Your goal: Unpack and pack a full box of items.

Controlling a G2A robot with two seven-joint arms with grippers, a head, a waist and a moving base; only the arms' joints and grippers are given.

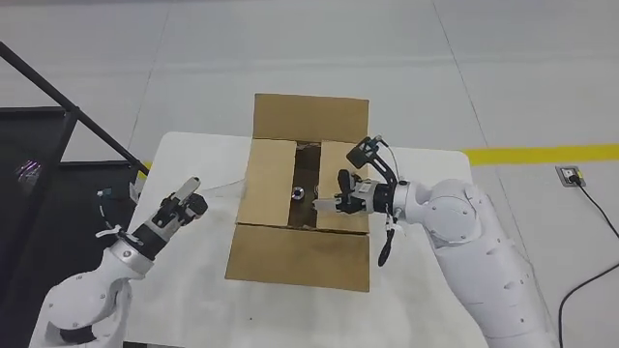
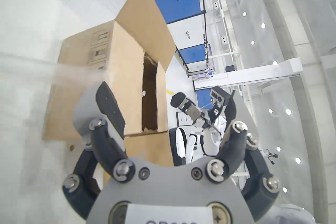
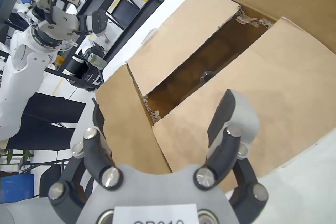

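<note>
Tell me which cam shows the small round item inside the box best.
Right wrist view: it looks down into the slot between the box flaps, where the round item shows as a dark disc. The top view gives a pale speck in the slot; the left wrist view, a tiny white spot.

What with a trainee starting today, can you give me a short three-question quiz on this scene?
1. True or false: the inner flaps of the box meet with no gap.
2. Fill in: the left gripper, over the table beside the box, is ____ (open or shut).
3. Where is the right gripper? A) above one of the box's inner flaps; B) over the bare table, away from the box; C) shut on an item.

Key: 1 false, a dark gap runs between them; 2 open; 3 A.
</note>
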